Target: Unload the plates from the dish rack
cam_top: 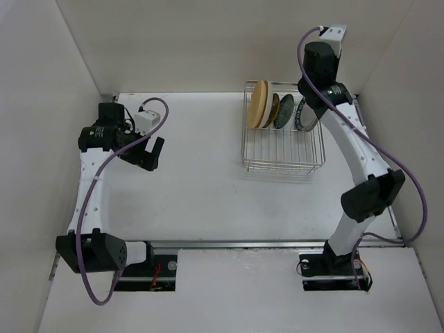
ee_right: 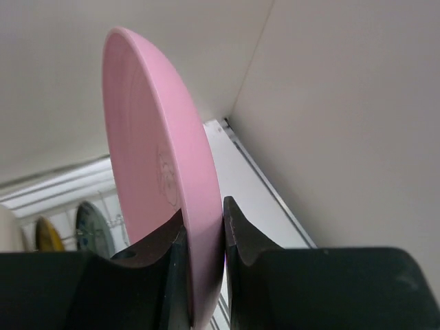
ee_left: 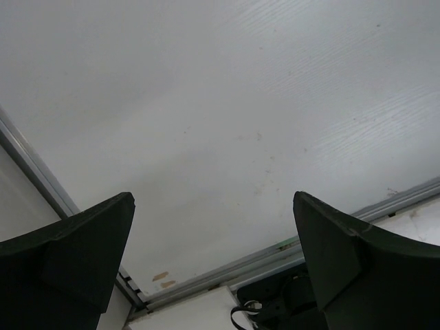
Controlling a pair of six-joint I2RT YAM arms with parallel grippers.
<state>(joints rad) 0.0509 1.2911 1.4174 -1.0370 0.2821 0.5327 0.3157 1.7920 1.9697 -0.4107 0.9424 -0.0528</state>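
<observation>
Top view, left jaws: apart and holding nothing, above the bare tabletop (cam_top: pixel 201 194), well apart from the dish rack (cam_top: pixel 283 149).
Top view, right jaws: hidden under the right arm (cam_top: pixel 347 139) at the rack's far right corner; the grip cannot be told from here.
Top view, plates: a tan plate (cam_top: pixel 259 104), a dark plate (cam_top: pixel 272 111) with yellow on it and a teal plate (cam_top: pixel 285 111) stand on edge in the rack's far end, left of the right jaws.
Left wrist view, left jaws: wide apart with nothing between them; white tabletop lies beyond them, and a metal rail (ee_left: pixel 227 271) runs just past their tips.
Right wrist view, right jaws: clamped on the lower edge of the pink plate (ee_right: pixel 151 172), which stands upright and rises well above them.
Right wrist view, other plates: low and to the left of the right jaws, behind the pink plate, on edge among the rack's wires.
</observation>
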